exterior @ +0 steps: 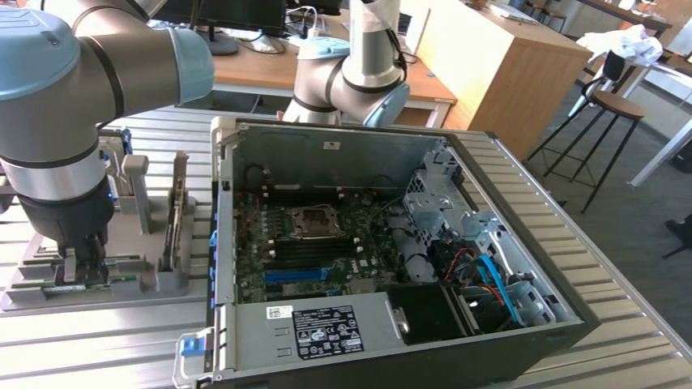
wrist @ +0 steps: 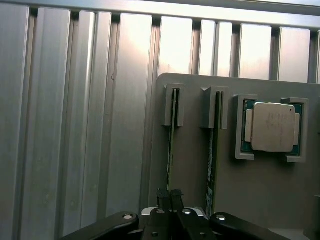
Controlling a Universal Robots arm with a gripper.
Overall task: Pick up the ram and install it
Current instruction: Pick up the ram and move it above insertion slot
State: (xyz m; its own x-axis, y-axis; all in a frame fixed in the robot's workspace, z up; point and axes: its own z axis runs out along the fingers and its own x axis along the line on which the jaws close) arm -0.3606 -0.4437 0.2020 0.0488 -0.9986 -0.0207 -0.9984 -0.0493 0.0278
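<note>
Claw (wrist: 170,195) was pinched narrow on the ram (wrist: 172,142), clamping its thin edge. The ram stood on edge in the grey holder (wrist: 192,165), long axis running straight out from the claw, far end tucked in a slot. Just beside the claw, a second green stick (wrist: 210,150) lay parallel. Further off sat the silver CPU (wrist: 272,127), then the ribbed worktop (wrist: 75,125).
</note>
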